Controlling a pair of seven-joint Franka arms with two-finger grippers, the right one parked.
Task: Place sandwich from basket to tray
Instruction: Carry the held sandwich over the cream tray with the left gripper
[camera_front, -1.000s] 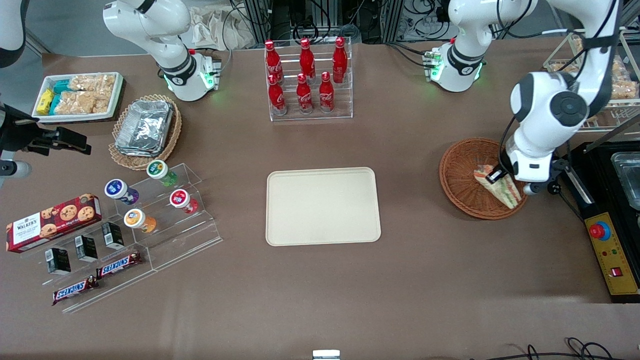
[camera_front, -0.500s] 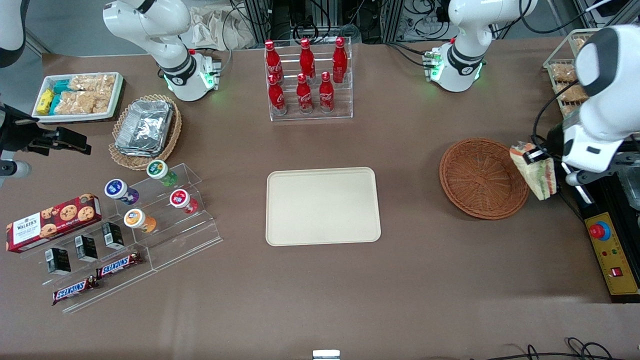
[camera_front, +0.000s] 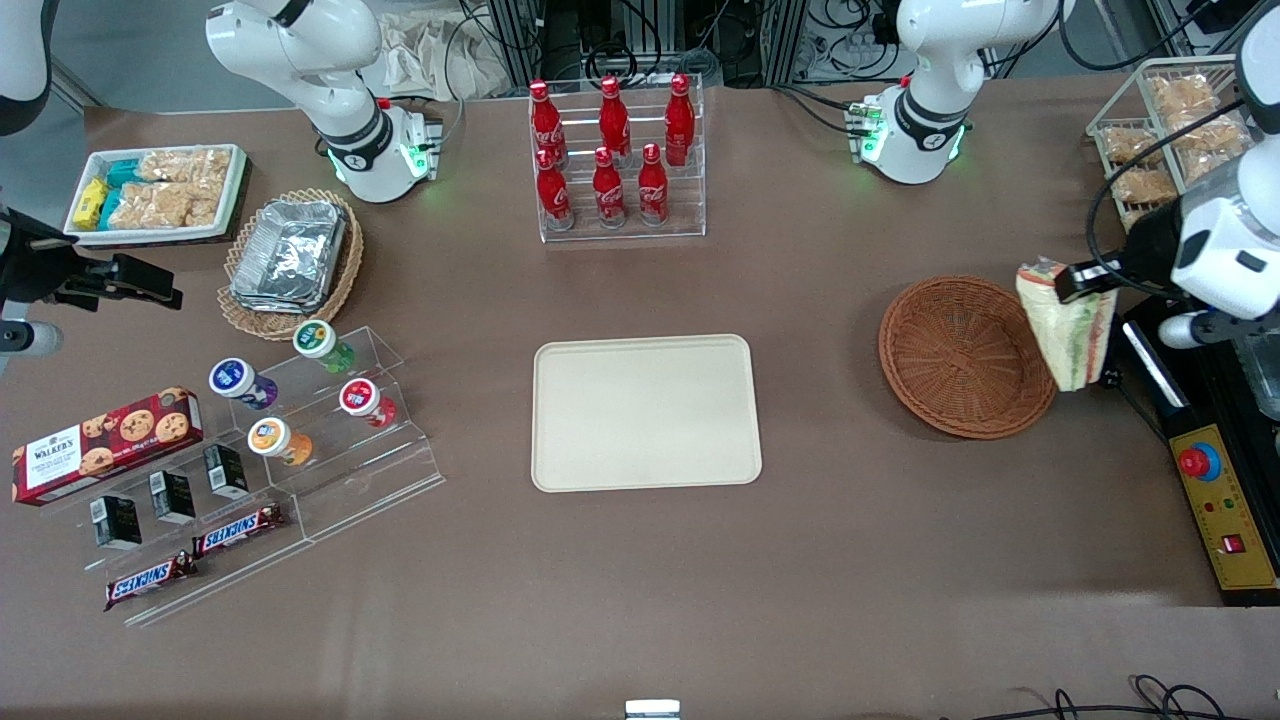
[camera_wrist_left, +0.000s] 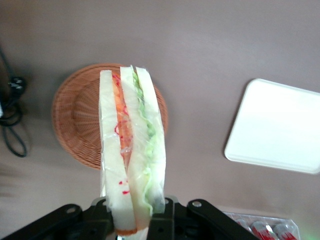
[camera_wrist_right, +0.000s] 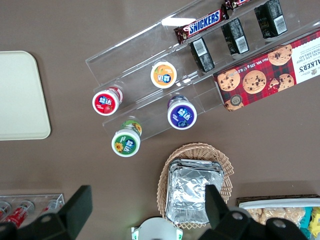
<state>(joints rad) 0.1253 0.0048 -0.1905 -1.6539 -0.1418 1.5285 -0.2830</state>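
My left gripper (camera_front: 1082, 280) is shut on the wrapped sandwich (camera_front: 1068, 325) and holds it in the air over the rim of the reddish-brown wicker basket (camera_front: 960, 355), at the working arm's end of the table. The sandwich hangs down from the fingers, pale bread with green, red and orange layers. In the left wrist view the sandwich (camera_wrist_left: 132, 150) stands between the black fingers (camera_wrist_left: 162, 220), with the basket (camera_wrist_left: 75, 120) below it and nothing in it. The cream-beige tray (camera_front: 645, 412) lies bare at the table's middle; it also shows in the left wrist view (camera_wrist_left: 277, 127).
A clear rack of red cola bottles (camera_front: 612, 160) stands farther from the camera than the tray. A black box with a yellow control panel (camera_front: 1225, 505) lies beside the basket. A wire rack of snack bags (camera_front: 1165, 140) stands near it. Snack displays (camera_front: 270, 440) sit toward the parked arm's end.
My gripper has lifted the sandwich out of the basket and carried it up over the basket's rim. The basket now holds nothing. The sandwich has swung to hang more upright.
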